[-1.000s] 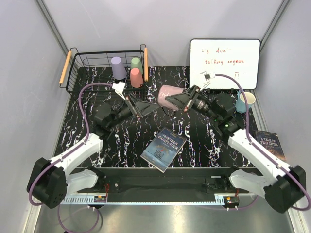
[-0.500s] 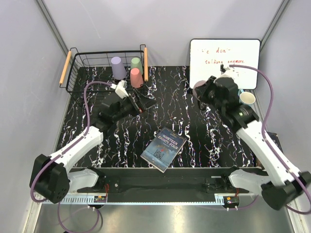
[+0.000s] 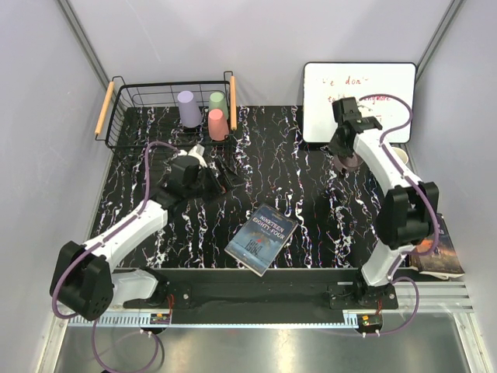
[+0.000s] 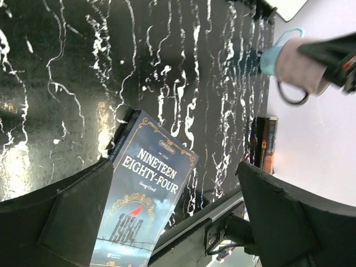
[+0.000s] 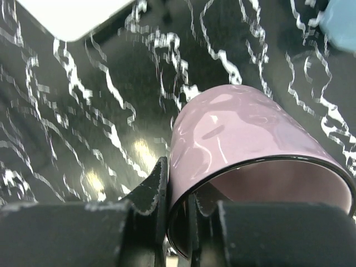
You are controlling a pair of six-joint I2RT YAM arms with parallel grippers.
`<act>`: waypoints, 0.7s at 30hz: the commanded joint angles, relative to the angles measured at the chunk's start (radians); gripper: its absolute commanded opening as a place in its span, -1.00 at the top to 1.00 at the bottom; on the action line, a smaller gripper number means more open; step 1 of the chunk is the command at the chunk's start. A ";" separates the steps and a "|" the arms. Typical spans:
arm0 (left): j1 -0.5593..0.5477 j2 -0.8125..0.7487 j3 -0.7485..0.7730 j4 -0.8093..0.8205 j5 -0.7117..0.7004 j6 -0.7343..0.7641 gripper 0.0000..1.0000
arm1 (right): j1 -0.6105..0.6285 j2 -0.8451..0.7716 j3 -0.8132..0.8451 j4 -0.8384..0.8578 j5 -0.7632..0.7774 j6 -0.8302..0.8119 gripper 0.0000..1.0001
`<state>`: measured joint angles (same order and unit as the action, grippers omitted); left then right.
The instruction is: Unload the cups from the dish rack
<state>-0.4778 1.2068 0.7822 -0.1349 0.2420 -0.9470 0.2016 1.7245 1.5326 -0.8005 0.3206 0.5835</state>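
Tabletop point(image 3: 311, 194) black, white-veined (grey walls point(image 3: 256, 39))

Right arm point(image 3: 384, 167) swung the mauve cup point(image 5: 245, 139) rightward.

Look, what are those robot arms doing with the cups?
They are emptying the rack. The right end effector pinches a mauve cup by its rim near the whiteboard, beside a blue cup. The left end effector is open and empty. A lilac cup, a green cup and a salmon cup sit in the rack.
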 commanded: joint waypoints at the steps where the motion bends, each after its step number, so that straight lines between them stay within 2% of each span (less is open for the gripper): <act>1: 0.001 0.019 -0.023 -0.003 0.031 -0.024 -0.98 | -0.028 0.096 0.194 -0.051 0.040 -0.019 1.00; 5: -0.007 0.016 -0.044 -0.005 0.045 -0.026 -0.98 | -0.077 0.193 0.284 -0.081 0.049 -0.040 1.00; 11: -0.015 0.000 -0.069 -0.002 0.036 -0.027 -0.98 | -0.179 0.254 0.268 -0.071 -0.044 -0.027 1.00; 21: -0.027 0.027 -0.072 -0.002 0.037 -0.019 -0.97 | -0.224 0.308 0.261 -0.023 -0.077 -0.073 1.00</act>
<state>-0.4969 1.2263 0.7097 -0.1646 0.2581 -0.9680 -0.0090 2.0346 1.7725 -0.8719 0.2619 0.5484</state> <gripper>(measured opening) 0.987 0.164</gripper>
